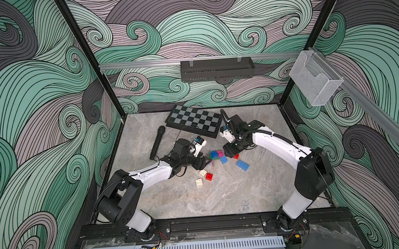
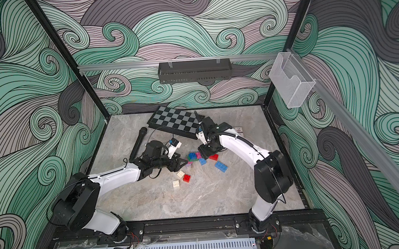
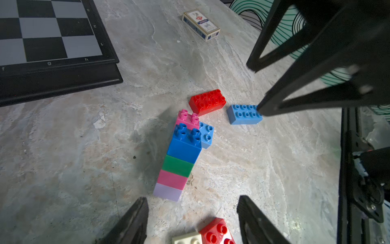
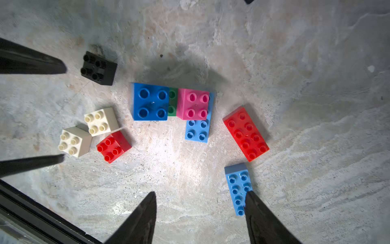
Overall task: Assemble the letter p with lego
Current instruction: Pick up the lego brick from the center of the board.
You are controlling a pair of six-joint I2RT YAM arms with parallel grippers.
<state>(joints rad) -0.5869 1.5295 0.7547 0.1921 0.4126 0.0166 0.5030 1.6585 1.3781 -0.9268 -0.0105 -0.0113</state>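
Jaws of the left gripper (image 3: 193,198) stand parted and empty, just short of the foot of a lego column (image 3: 179,162) built lilac, pink, green, dark blue. Jaws of the right gripper (image 4: 201,193) are likewise parted, holding nothing. One fingertip (image 4: 254,205) overlaps the end of a light blue oblong brick (image 4: 237,186); contact cannot be determined.

A pink brick (image 4: 193,103) and a light blue oblong brick (image 4: 197,131) adjoin the column top; how they join is unclear.

Loose nearby, mid-worktop:
- red oblong brick (image 4: 245,134)
- red square brick (image 4: 114,146)
- cream brick (image 4: 101,121)
- second cream brick (image 4: 75,141)
- black brick (image 4: 99,68), seen only from the right wrist view

Worktop (image 1: 222,195) is grey and marbled. Checkered board (image 1: 193,123) lies along the far edge, one corner covered by the right arm. Microphone (image 1: 157,142) lies toward the left edge, card pack (image 3: 201,24) toward the right edge. Swirl-patterned walls enclose the cell.
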